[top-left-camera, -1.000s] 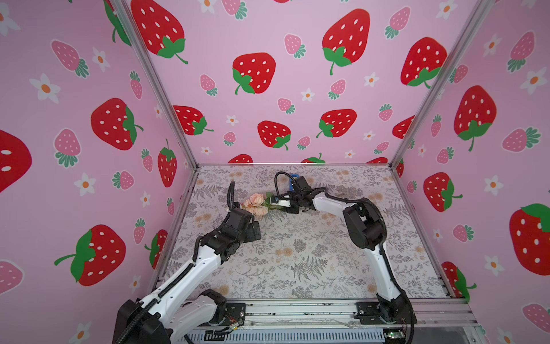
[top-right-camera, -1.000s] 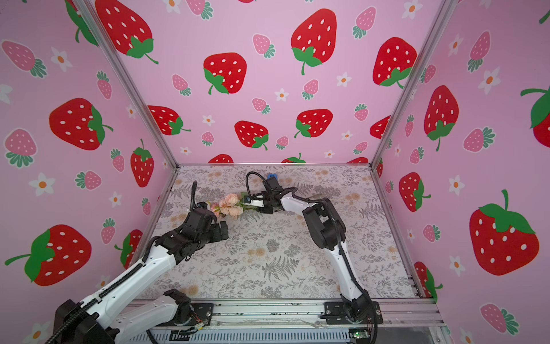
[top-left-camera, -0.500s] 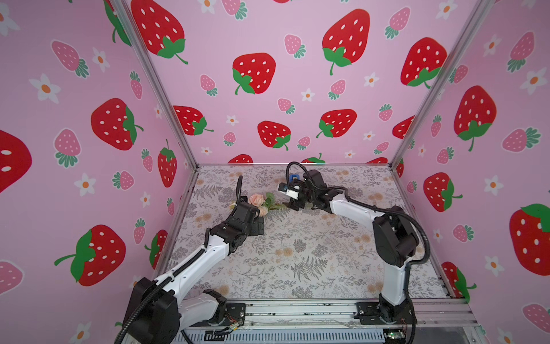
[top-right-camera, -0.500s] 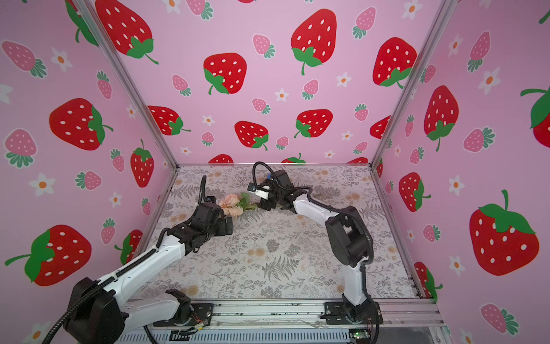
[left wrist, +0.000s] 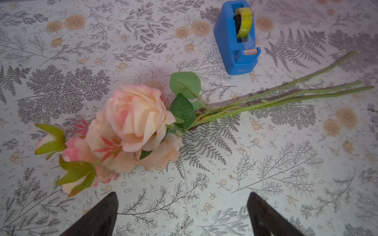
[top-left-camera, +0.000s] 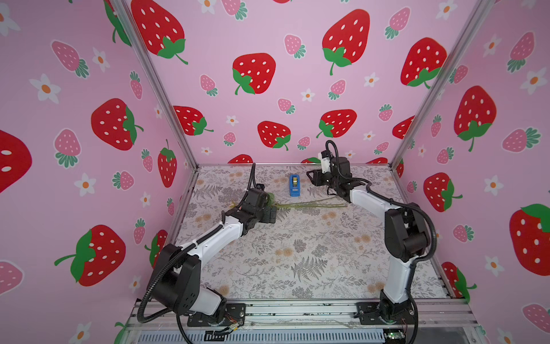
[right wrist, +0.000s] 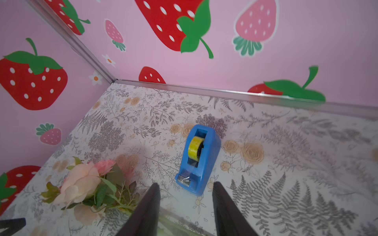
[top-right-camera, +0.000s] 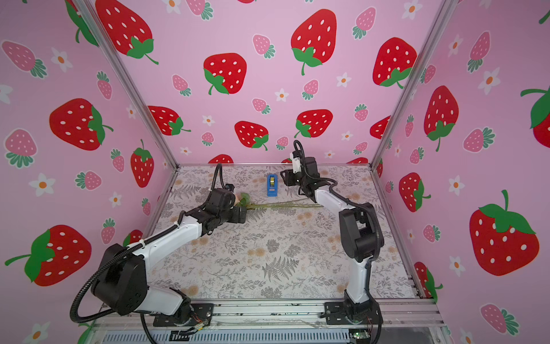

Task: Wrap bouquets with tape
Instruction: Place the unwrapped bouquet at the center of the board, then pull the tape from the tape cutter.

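Your right gripper (right wrist: 186,183) has just risen from the table; its jaws stand part-open, empty. Your left gripper (left wrist: 182,193) gapes wide. The bouquet (left wrist: 135,118) lies unwrapped.

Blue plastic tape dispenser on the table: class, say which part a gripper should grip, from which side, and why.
Probably grip the blue plastic tape dispenser across its two flat long sides, from above: it stands upright, those sides are parallel, and the yellow tape roll and metal cutter stay clear.
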Available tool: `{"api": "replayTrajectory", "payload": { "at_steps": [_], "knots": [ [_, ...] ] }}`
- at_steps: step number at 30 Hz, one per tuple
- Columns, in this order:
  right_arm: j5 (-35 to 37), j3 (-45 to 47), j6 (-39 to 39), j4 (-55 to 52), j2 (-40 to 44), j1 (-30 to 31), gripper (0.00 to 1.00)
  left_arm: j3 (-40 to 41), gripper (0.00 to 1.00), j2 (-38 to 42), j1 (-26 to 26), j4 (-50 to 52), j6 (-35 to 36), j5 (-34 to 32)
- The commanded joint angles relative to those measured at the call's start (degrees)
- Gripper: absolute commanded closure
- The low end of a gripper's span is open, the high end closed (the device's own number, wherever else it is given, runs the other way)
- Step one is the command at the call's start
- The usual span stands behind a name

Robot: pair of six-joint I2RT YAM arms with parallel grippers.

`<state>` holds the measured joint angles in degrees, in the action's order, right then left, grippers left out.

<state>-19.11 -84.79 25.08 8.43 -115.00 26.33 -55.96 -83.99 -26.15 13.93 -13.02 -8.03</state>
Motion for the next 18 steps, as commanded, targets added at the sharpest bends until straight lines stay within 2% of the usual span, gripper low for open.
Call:
{"api": "replayTrajectory", "payload": {
  "at_steps": [1, 4, 9, 18],
  "knots": [
    [-10.1, -5.1, 9.8, -4.8, -4.6, 0.5, 0.56, -1.8, 0.0, -0.3, -0.2, 0.5, 2.6, 2.0],
    [-14.1, -9.2, 11.0, -8.1, -9.0, 0.1, 0.58, -1.0, 0.0, 0.1, -0.2, 0.2, 4.7, 3.2],
    [-16.7, -13.0, 13.7, -8.9, -13.6, 0.1, 0.59, 1.1, 0.0, 1.3, -0.3, -1.6, 6.7, 3.9],
    [-17.2, -19.6, 15.9, -11.2, -19.7, 0.0, 0.59, 1.8, 0.01, 1.9, -0.3, -1.5, 6.7, 4.6]
  ]
}}
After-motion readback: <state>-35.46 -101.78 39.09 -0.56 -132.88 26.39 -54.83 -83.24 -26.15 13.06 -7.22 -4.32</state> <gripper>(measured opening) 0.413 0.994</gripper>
